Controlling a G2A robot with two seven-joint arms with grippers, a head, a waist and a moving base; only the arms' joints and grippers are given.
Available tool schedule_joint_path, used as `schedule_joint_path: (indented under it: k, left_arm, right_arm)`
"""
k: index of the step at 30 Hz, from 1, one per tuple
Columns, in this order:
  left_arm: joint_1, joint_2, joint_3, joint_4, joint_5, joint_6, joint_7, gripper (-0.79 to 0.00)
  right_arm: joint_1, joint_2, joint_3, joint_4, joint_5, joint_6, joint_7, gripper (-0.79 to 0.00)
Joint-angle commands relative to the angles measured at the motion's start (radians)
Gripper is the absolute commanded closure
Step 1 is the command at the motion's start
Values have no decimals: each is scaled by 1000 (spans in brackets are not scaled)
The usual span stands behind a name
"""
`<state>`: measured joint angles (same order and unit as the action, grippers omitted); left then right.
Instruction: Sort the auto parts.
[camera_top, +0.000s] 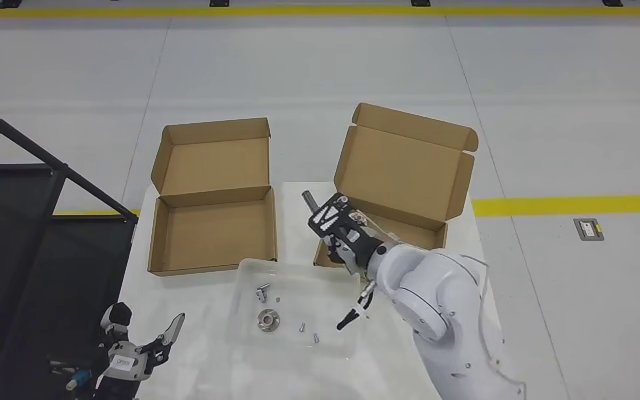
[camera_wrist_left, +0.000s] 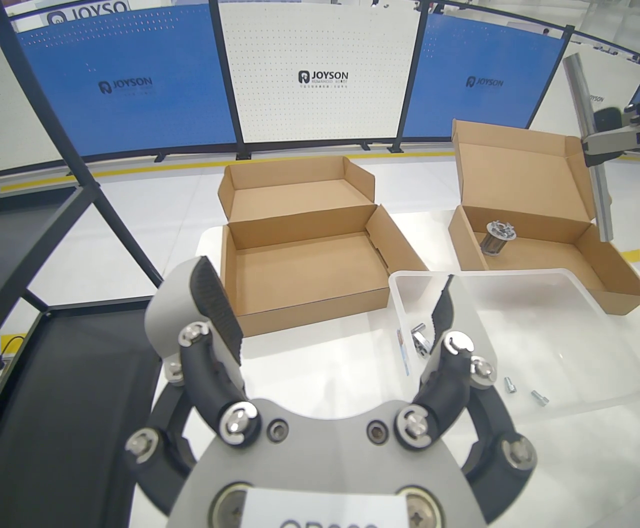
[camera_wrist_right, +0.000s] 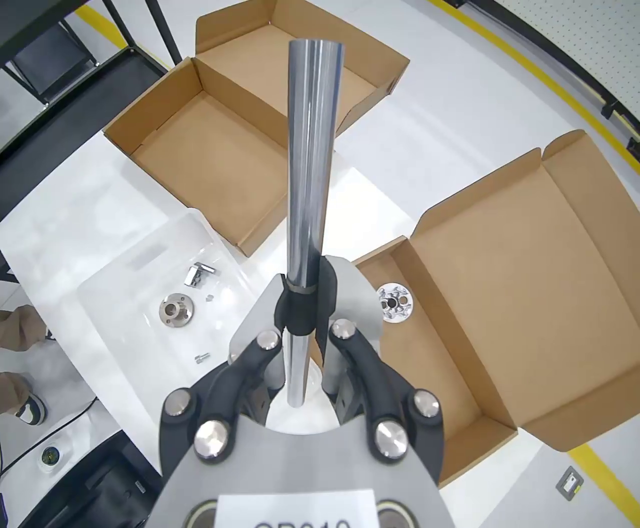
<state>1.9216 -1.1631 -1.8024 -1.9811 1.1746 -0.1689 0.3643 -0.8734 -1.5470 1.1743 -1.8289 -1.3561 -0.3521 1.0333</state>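
Here, rod (camera_wrist_right: 310, 165) tight in right end effector (camera_wrist_right: 305, 300) by right box (camera_wrist_right: 500, 300); left end effector (camera_wrist_left: 330, 305) agape near tray (camera_wrist_left: 550, 325).

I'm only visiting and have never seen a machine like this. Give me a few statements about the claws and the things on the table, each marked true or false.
1. The right claw is shut on a shiny metal rod. True.
2. The left claw grips a screw. False: it is open and holds nothing.
3. The clear plastic tray holds a round flange hub and small screws. True.
4. The flanged metal part lies in the left cardboard box. False: it sits in the right cardboard box.
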Motion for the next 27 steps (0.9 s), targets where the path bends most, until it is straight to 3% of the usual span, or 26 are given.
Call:
schedule_joint_path:
  k: [1,7,12,21,27]
  left_arm:
    - [0,0,0,0,0,0,0,-785]
    - [0,0,0,0,0,0,0,-785]
    - [0,0,0,0,0,0,0,-785]
    - [0,0,0,0,0,0,0,-785]
    - [0,0,0,0,0,0,0,-785]
  right_arm:
    - [0,0,0,0,0,0,0,0]
    - [-3,0,0,3,0,3,-4,0]
    - [38,5,-14,91,-149,56,31,0]
    - [224,1,-19,398,-215,47,188,0]
    - [273,3,6,578,-199,62,190,0]
